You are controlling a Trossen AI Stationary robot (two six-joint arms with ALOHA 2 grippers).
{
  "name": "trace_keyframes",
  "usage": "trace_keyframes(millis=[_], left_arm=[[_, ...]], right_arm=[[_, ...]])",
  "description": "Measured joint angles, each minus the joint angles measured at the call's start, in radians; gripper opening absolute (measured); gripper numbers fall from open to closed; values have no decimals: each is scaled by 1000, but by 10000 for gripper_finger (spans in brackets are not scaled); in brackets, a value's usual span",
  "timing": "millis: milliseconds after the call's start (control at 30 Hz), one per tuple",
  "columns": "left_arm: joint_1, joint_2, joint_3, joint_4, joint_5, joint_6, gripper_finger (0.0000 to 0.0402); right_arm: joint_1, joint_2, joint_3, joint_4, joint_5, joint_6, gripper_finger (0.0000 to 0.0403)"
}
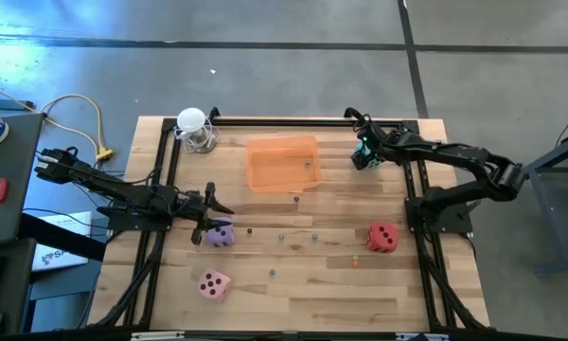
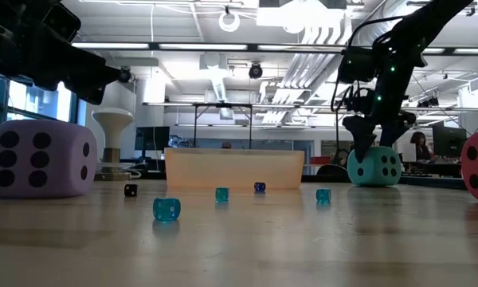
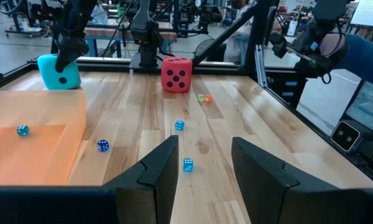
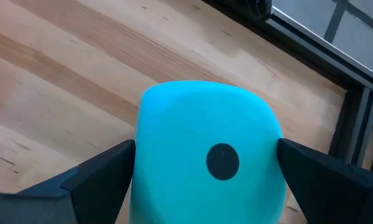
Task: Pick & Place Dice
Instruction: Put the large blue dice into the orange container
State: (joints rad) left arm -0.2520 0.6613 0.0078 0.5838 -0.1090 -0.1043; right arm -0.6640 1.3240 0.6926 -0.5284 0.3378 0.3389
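The teal-green die rests on the table at the far right, right of the orange tray. My right gripper slants down over it, open, one finger on each side. The purple die sits at the left, the pink die nearer the front, the red die at the right. My left gripper waits level above the table beside the purple die, open with nothing between its fingers. My right gripper's fingers stand at two opposite sides of the teal-green die, slanting down from above. The die's one-pip face looks up between them. Whether the fingers touch the sides, I cannot tell. The die sits flat on the table.
The shallow orange tray stands at the far middle with a small bead in it. Tiny dice and beads lie scattered over the table's middle. A white stand is at the far left. Black frame rails run along both sides.
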Motion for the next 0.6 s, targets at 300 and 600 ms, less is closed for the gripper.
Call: trace_keyframes(millis=[300,600], left_arm=[[0,0,0,0,0,0,145],[0,0,0,0,0,0,145]], right_arm=[[1,3,-2,-2,22,37,378],[5,3,-3,-5,31,107,378]])
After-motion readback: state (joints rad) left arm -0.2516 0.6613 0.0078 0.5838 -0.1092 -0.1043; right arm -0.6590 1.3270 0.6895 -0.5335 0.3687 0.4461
